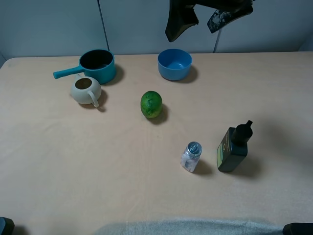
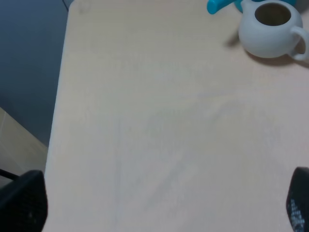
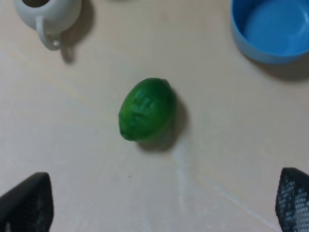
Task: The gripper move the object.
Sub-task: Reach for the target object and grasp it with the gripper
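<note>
fruit sits loose on the counter, near the blue bowl but apart from it. right pincer hangs wide and empty, high beside the bowl. probably light, firm, slick and apt to roll; pinch across its short middle.

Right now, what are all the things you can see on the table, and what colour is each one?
saucepan: one, teal, far left, handle pointing left
little jug: one, cream, just in front of the saucepan
bowl: one, blue, far middle, empty
green fruit: one, green, middle of the table, on its own
shaker: one, clear with a silvery top, near right
bottle: one, dark green with a black top, right beside the shaker
table: one, pale beige, under everything
right tool: one, black, up high near the bowl, open, holding nothing
left tool: one, black, open over bare table near the jug, holding nothing
</note>
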Controlling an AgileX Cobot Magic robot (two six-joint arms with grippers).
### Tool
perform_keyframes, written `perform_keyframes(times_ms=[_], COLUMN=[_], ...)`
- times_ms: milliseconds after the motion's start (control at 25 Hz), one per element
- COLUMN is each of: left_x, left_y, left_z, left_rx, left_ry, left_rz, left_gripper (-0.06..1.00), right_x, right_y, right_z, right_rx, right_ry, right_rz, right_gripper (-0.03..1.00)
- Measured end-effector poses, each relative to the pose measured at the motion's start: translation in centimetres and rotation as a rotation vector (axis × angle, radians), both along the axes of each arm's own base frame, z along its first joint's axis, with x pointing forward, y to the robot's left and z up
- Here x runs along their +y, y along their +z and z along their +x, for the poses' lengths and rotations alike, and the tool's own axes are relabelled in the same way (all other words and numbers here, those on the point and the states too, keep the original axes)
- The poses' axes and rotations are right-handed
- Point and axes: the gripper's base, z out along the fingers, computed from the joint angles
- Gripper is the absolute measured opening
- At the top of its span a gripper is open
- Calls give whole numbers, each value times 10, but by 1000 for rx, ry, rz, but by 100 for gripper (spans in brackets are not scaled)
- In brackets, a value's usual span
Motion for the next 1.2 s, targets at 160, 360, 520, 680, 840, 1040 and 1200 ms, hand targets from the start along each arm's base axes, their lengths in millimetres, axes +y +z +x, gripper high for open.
perform_keyframes(times_ms=[160,360,520,680,840,1040,1200], left_x=[0,0,0,0,0,0,0], left_y=[0,0,0,0,0,0,0], left_z=[0,0,0,0,0,0,0], left_rx=[0,0,0,0,0,0,0], left_ry=[0,0,0,0,0,0,0], left_rz=[0,0,0,0,0,0,0], left_gripper=[99,99,99,99,99,99,99], right_x=[16,36,42,47,51,58,66], right_y=[-8,-21,-37,-52,-64,-84,-99], right_z=[7,16,25,31,35,41,41], right_rx=[40,90,141,184,216,264,293], right_ry=[-12,-45,-105,-140,-173,-205,-219], right_rz=[-5,-20,-30,-40,-35,-28,-34], right_gripper=[69,69,69,69,69,69,69])
